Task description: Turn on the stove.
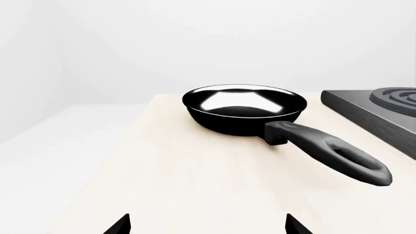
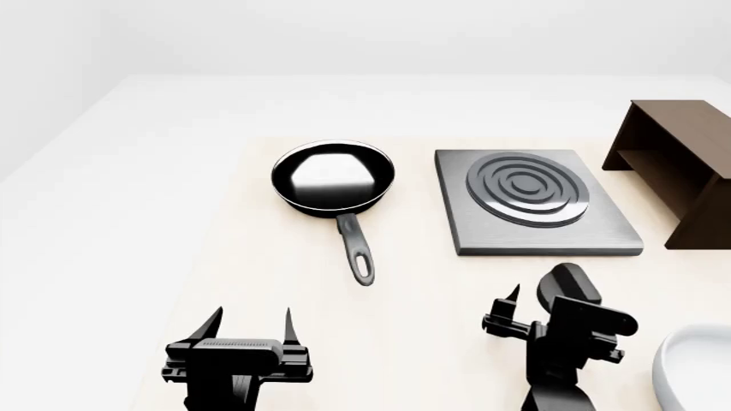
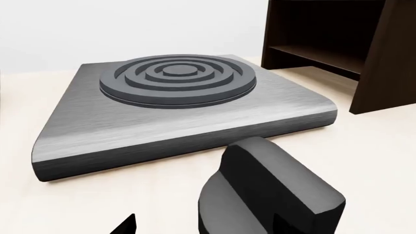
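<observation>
The stove is a flat grey metal slab with a ring burner, lying right of centre on the pale table. It also shows in the right wrist view as the stove. Its black round knob with a raised bar sits just in front of the slab. My right gripper stands open at the knob. In the right wrist view the knob fills the space beside one fingertip, with my right gripper spread wide. Farther left, my left gripper is open and holds nothing; it shows as the left gripper over bare table.
A black frying pan sits left of the stove, its handle pointing toward me; it is the frying pan in the left wrist view. A dark brown wooden box stands at the right. A white rounded object shows at the lower right.
</observation>
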{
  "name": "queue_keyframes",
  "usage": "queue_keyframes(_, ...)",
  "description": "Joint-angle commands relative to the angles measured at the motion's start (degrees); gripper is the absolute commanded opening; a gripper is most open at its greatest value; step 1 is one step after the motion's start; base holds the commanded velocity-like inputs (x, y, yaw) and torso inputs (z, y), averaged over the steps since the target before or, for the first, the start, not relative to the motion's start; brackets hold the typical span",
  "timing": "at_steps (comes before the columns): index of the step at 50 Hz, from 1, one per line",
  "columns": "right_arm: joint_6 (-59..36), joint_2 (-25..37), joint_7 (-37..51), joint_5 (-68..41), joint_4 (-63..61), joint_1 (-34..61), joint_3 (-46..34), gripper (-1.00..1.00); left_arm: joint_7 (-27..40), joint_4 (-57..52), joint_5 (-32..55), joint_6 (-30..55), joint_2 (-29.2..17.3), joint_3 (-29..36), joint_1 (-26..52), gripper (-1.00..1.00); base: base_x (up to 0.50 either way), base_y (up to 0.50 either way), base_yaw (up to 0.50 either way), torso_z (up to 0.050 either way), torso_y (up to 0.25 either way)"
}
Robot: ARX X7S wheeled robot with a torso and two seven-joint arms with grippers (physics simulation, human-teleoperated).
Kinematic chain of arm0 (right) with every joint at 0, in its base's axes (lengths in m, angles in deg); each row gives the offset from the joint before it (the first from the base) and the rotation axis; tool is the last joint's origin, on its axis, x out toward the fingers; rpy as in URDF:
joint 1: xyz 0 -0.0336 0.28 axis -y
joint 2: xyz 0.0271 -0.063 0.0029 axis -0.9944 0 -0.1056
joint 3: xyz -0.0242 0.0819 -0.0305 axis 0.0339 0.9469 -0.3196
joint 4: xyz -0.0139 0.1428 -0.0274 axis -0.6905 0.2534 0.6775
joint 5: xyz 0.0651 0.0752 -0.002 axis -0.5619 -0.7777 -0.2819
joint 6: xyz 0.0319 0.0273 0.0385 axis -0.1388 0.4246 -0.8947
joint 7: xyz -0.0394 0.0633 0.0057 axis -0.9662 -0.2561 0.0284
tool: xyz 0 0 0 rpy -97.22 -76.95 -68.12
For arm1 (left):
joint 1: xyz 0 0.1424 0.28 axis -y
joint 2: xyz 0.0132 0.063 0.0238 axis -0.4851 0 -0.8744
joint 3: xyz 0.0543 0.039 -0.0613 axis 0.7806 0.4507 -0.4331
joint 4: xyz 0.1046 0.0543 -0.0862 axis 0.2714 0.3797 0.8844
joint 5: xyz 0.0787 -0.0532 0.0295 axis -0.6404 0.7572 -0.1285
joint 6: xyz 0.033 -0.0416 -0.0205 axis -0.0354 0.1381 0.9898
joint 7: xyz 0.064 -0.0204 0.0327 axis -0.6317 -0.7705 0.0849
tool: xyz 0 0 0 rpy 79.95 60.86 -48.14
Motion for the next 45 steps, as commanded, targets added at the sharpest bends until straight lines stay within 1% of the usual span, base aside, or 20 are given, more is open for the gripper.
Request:
queue_keyframes(1,2.52,-0.3,-0.09,0.27,6.77,3.1,0.06,1.0,0.18,0.1,0.38,-0.12,-0.27,0.2,0.12,1.0,0.0,0.0,0.0,0.0,0.0)
queue_keyframes(4,2.75,-0.22,0.07,0.27,7.56,3.4,0.15,1.0,0.27,-0.09,0.47,0.01,-0.32,0.3,0.12,1.0,0.0,0.0,0.0,0.0,0.0)
queue_keyframes(11,0.54,0.63,1.49,-0.23,2.39,1.08,0.58,1.0,0.45,0.04,0.6,-0.01,-0.43,0.45,0.23,1.0,0.0,0.0,0.0,0.0,0.0)
queue_keyframes(18,0.56,0.84,1.56,-0.8,0.93,-0.18,0.81,1.0,0.58,0.49,0.67,-0.3,-0.48,0.62,0.36,1.0,0.0,0.0,0.0,0.0,0.0)
queue_keyframes(28,-1.86,0.87,2.44,-0.67,-3.64,-0.92,-0.02,1.0,0.86,0.35,0.75,-0.24,-0.68,0.93,0.4,1.0,0.0,0.0,0.0,0.0,0.0)
queue_keyframes(38,-1.12,0.44,1.88,-0.73,1.63,3.05,-0.18,1.0,1.14,0.11,0.74,-0.16,-0.8,1.4,0.32,1.0,0.0,0.0,0.0,0.0,0.0)
queue_keyframes(41,-2.73,0.66,2.15,-1.21,0.17,3.3,-0.04,1.0,1.21,-0.1,0.87,-0.21,-0.94,1.37,0.22,1.0,0.0,0.0,0.0,0.0,0.0)
queue_keyframes(45,-2.35,0.61,1.86,-1.5,2.04,4.53,0.15,1.0,1.29,-0.35,1.1,-0.19,-1.1,1.33,0.18,1.0,0.0,0.0,0.0,0.0,0.0)
